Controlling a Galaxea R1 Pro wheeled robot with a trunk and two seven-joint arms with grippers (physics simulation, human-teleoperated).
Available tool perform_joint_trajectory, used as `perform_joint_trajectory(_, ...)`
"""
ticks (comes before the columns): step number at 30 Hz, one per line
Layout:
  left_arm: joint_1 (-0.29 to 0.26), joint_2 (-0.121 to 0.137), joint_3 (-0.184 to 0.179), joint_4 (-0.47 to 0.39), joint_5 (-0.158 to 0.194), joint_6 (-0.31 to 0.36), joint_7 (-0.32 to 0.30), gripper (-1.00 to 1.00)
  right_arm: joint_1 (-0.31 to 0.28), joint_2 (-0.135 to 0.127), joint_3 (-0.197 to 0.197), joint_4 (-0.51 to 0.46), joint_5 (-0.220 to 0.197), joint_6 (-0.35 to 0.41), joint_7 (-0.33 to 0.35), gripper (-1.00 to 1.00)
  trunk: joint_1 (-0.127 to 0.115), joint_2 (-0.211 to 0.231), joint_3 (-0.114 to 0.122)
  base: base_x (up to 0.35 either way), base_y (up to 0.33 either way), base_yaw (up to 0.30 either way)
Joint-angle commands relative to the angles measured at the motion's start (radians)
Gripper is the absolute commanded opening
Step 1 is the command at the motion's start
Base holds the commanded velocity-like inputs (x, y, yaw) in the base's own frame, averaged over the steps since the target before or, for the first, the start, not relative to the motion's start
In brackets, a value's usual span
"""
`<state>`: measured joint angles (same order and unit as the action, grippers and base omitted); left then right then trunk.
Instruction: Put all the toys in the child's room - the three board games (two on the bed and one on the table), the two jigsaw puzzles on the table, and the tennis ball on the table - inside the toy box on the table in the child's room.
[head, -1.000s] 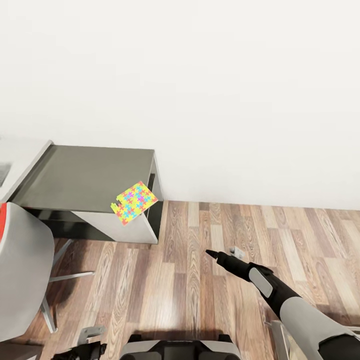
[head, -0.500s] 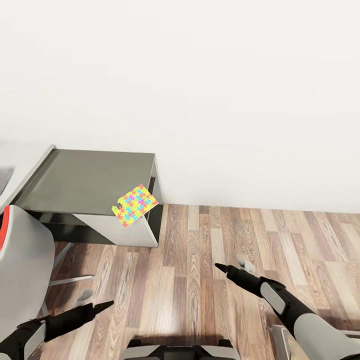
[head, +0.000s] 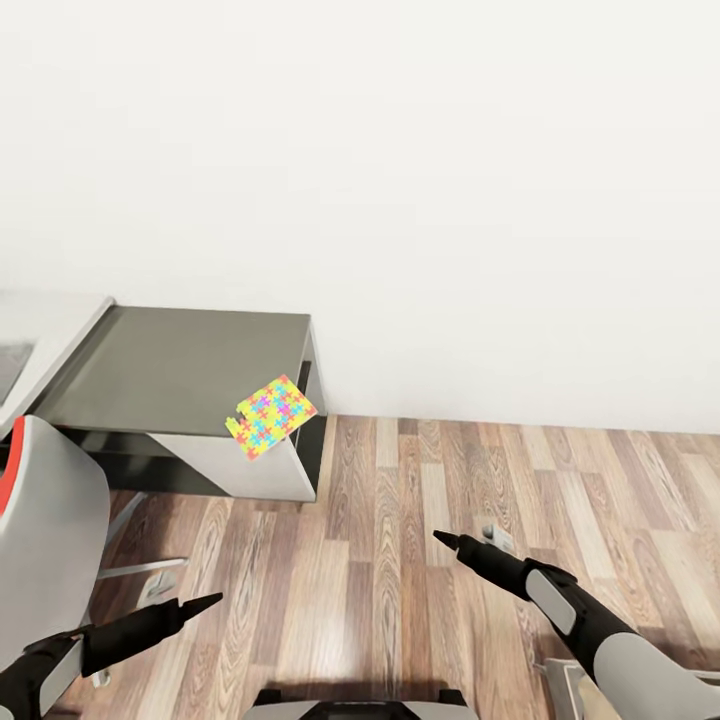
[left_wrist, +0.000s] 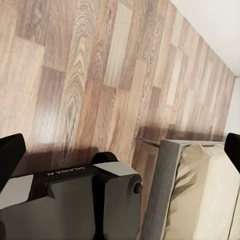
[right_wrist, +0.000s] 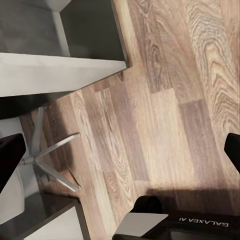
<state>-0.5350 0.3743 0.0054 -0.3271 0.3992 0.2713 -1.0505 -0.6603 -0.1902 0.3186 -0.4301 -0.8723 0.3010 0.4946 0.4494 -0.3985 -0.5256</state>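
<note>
Wood-plank floor (head: 400, 560) lies beneath us. We see our left gripper (head: 205, 603) and right gripper (head: 447, 540) hanging spread, empty. Beyond, a multicoloured jigsaw puzzle (head: 271, 416) lies flat at the dark table (head: 180, 365) corner, turned diagonally, overhanging the edge.

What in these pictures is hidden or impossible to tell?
- Head view: the chair and the pale desk top are cut by the picture's edge.
- Head view: the jigsaw puzzle is too small to read its picture.
- Left wrist view: the bed is cut off; nothing lying on it can be seen.
</note>
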Motion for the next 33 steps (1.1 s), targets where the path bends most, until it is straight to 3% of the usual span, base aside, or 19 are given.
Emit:
perform_joint_trajectory(1, 0.0, 0.0, 0.001, 0.0, 0.004, 0.01, -0.002, 1.0, 0.005, -0.004, 0.004, -0.001, -0.009, 0.004, 0.001, 1.0, 0.001, -0.002, 0.0, 0.0, 0.0, 0.0)
perform_joint_trajectory(10, 0.0, 0.0, 0.001, -0.001, 0.006, 0.008, 0.0, 1.0, 0.019, -0.033, 0.002, 0.006, -0.013, 0.006, 0.062, 1.0, 0.001, -0.002, 0.015, 0.0, 0.0, 0.0)
perform_joint_trajectory(33, 0.0, -0.003, 0.001, -0.002, 0.005, 0.008, 0.001, 1.0, 0.019, -0.033, 0.003, 0.004, -0.013, 0.004, 0.067, 1.0, 0.001, -0.002, 0.054, 0.0, 0.0, 0.002)
